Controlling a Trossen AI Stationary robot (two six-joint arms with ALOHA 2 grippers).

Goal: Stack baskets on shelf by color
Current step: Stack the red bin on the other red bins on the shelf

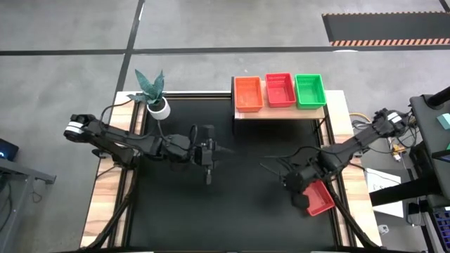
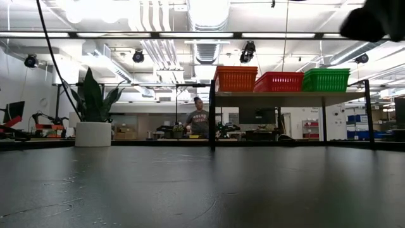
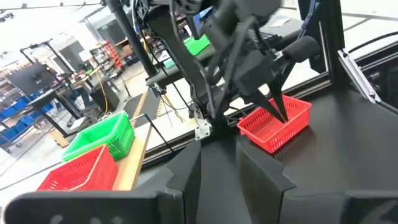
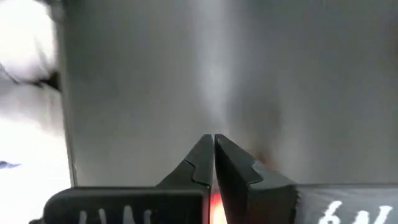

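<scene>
The wooden shelf [image 1: 280, 111] stands at the table's far edge and carries an orange basket stack [image 1: 248, 93], a red one [image 1: 280, 89] and a green one [image 1: 310, 91], side by side. A single red basket [image 1: 321, 199] is at the table's near right edge. My right gripper [image 1: 304, 193] is shut at that basket's left side. My left gripper [image 1: 209, 176] hovers over the table's middle, touching nothing, its fingers a narrow gap apart in the left wrist view [image 3: 219, 171]. My right gripper holds nothing between its two shut fingers [image 3: 278, 107], which come from above and point down. Red shows between the finger bases [image 4: 214, 202]. The basket rests on the table.
A white plant pot [image 1: 158, 107] stands at the table's far left corner. The black tabletop [image 1: 246, 204] lies bare between the two arms. Beyond the table, a person [image 2: 200, 121] is far back in the room.
</scene>
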